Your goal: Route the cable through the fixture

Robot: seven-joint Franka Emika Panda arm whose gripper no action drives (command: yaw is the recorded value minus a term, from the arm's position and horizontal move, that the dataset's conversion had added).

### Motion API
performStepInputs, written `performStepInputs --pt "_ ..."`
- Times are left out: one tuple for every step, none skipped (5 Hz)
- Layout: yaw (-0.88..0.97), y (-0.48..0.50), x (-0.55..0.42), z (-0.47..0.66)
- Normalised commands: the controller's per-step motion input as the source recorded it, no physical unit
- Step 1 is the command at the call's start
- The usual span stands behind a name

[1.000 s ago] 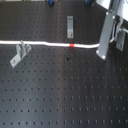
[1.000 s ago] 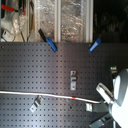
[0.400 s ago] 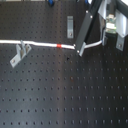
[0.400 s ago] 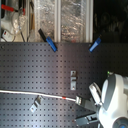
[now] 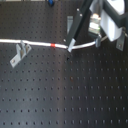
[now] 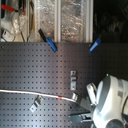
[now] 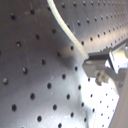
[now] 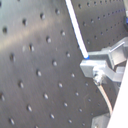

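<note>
- Jaws (image 5: 70, 48) first: from where I sit they look pinched onto the cable (image 5: 30, 43), since in both wrist views the white cord runs straight into the fingertips (image 7: 95, 61) and a further length comes out behind them in the second wrist view.
- Across the black perforated tabletop (image 5: 65, 95) the cable's long axis runs nearly level in the first exterior view, from the first exterior view's left edge to the jaws, then on toward the robot body at the first exterior view's right.
- Two small grey brackets matter to me: one (image 5: 20, 53) sits just below the cable at the first exterior view's left, apparently not yet holding it; another (image 5: 70, 22) stands behind the jaws, apart from the cord.
- My grip point lies just to the right of the cable's red band (image 5: 54, 46) in the first exterior view, so the bracket on the left side is well away along the cord, in line with its axis.
- I judge the next move must shift the held stretch sideways, across the axis, to seat the cord in a bracket; which slot faces it I cannot tell.
</note>
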Motion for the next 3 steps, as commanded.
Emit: performStepInputs --pt "0.27 0.091 -0.205 0.00" --pt "0.16 -0.073 0.024 0.00" --pt "0.61 -0.159 0.111 -0.04"
